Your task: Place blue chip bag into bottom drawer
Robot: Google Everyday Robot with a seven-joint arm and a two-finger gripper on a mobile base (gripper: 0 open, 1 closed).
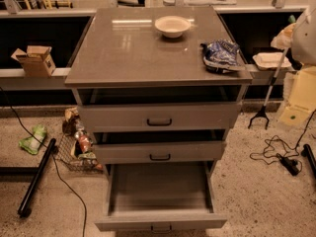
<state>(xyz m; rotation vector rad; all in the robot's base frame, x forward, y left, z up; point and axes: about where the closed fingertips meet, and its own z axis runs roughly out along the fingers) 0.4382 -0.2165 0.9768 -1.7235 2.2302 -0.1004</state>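
The blue chip bag (pixel 221 55) is a crumpled shiny foil bag, dark blue with silver patches. It lies on the grey cabinet top (pixel 128 48) near its right front corner. The bottom drawer (pixel 160 196) is pulled fully open below the two upper drawers, and its shallow tray shows nothing inside. Its flat front with a small handle (pixel 161 227) is at the lower edge of the view. The gripper is in view at the right edge. A white rounded shape (pixel 305 31) at the right edge may be part of my arm.
A white bowl (pixel 172 25) stands at the back of the cabinet top. The two upper drawers (pixel 159 117) are slightly open. A wire basket of packets (pixel 79 149) and a green packet (pixel 32 138) lie on the floor left. Cables (pixel 276 152) and a grabber tool (pixel 266 100) are on the right.
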